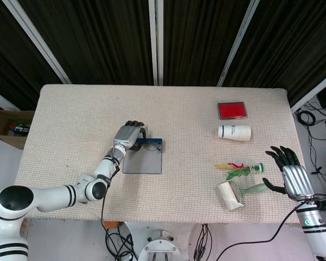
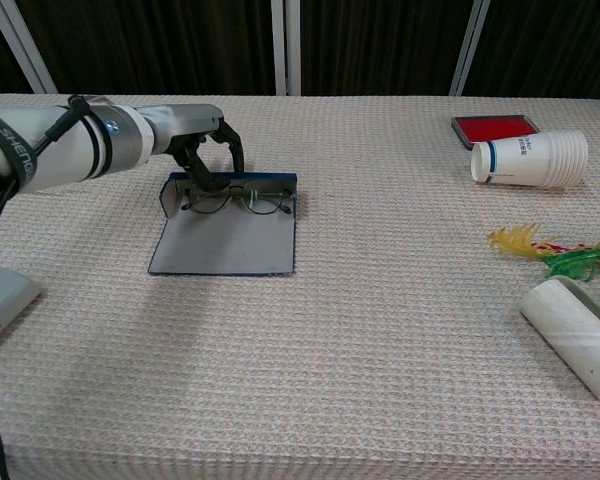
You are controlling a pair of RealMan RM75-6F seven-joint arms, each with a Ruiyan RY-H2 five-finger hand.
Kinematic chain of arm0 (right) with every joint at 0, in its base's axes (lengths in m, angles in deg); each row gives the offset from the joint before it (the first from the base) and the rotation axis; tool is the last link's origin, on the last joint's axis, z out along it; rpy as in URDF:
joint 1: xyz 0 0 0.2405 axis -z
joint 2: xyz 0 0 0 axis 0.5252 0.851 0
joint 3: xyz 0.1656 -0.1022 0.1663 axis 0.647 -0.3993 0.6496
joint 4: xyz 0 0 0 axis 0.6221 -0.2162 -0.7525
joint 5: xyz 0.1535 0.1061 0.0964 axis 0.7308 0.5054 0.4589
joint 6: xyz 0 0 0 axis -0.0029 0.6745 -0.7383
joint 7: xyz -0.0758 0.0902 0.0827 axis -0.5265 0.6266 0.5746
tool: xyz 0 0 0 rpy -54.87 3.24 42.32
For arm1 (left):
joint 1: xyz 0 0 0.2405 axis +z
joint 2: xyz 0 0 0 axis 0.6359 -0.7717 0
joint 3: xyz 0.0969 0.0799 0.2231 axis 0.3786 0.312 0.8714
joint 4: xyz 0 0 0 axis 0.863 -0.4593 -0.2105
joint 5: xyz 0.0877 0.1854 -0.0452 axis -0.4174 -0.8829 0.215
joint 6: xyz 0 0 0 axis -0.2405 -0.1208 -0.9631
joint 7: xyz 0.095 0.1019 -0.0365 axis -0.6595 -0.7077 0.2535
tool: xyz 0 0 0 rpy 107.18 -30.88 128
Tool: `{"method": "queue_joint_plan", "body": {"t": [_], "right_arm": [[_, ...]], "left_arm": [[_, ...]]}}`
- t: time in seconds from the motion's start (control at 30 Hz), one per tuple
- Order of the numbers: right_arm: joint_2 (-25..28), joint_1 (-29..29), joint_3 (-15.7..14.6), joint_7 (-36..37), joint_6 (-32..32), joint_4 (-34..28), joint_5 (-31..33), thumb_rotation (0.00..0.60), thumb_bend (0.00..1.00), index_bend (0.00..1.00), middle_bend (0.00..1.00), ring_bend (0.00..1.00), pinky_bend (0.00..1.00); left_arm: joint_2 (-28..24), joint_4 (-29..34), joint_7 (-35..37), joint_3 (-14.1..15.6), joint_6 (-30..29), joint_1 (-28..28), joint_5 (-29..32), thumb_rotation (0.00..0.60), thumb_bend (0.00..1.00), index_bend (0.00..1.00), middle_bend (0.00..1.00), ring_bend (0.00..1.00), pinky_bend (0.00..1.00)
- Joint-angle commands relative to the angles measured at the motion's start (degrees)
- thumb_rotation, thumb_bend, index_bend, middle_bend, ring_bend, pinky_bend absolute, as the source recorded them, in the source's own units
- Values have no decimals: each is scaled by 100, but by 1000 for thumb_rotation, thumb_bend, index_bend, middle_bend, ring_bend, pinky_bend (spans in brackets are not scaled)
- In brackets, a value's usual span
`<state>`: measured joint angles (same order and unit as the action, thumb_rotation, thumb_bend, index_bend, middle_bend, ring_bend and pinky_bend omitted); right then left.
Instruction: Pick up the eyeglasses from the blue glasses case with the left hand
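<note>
woven desk (image 2: pixel 380 330) before dark curtains
left hand (image 2: pixel 205 150) curls down over the back edge of the open blue glasses case (image 2: pixel 225 240), eyeglasses lying inside; whether it pinches them, cannot tell. right hand (image 1: pixel 290 174) spread, holding nothing.

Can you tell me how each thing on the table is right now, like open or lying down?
blue glasses case: open, flat.
eyeglasses: lying in the case.
left hand: fingers curled down at the case's back edge.
right hand: open, fingers spread.
paper cups: stacked, lying sideways.
red box: closed.
lint roller: lying down.

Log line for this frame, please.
phase: reaching | left hand fingertips at back edge of open blue glasses case, eyeglasses lying inside | grasp: unclear | right hand idle, open
</note>
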<state>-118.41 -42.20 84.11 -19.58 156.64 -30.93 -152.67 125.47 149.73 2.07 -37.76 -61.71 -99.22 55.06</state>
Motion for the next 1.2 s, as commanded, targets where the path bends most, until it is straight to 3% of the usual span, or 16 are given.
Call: {"method": "queue_joint_plan", "body": {"t": [0.03, 0.3, 0.5, 0.63, 0.8, 1.07, 1.2], "right_arm": [[1, 3, -1, 2, 0, -1, 3, 600, 185, 191, 121, 0, 66], [5, 19, -6, 19, 12, 4, 2, 600, 186, 191, 123, 0, 66], [-3, 34, -6, 46, 38, 24, -7, 600, 185, 191, 123, 0, 66], [-16, 34, -14, 69, 28, 49, -13, 600, 186, 191, 123, 0, 66], [-26, 45, -21, 87, 39, 65, -21, 600, 186, 191, 123, 0, 66], [-13, 86, -31, 72, 72, 44, -7, 600, 185, 191, 123, 0, 66], [-16, 99, -35, 75, 71, 45, 5, 600, 186, 191, 123, 0, 66]], "left_arm": [[43, -39, -3, -3, -35, -12, 23, 600, 461, 455, 144, 74, 81], [168, -89, 100, -78, -427, 76, -214, 600, 465, 517, 162, 74, 81], [521, -347, 789, -157, -1214, 415, -1193, 600, 467, 527, 164, 74, 81], [944, -986, 1447, -86, -1633, 614, -1991, 600, 466, 526, 164, 74, 82], [1632, -2297, 2220, 39, -2130, 722, -2907, 600, 466, 519, 171, 74, 82], [2049, -3324, 2460, -254, -1542, 604, -2956, 600, 461, 509, 171, 73, 82], [1956, -3352, 2183, -450, -1045, 547, -2728, 600, 449, 372, 154, 68, 82]]}}
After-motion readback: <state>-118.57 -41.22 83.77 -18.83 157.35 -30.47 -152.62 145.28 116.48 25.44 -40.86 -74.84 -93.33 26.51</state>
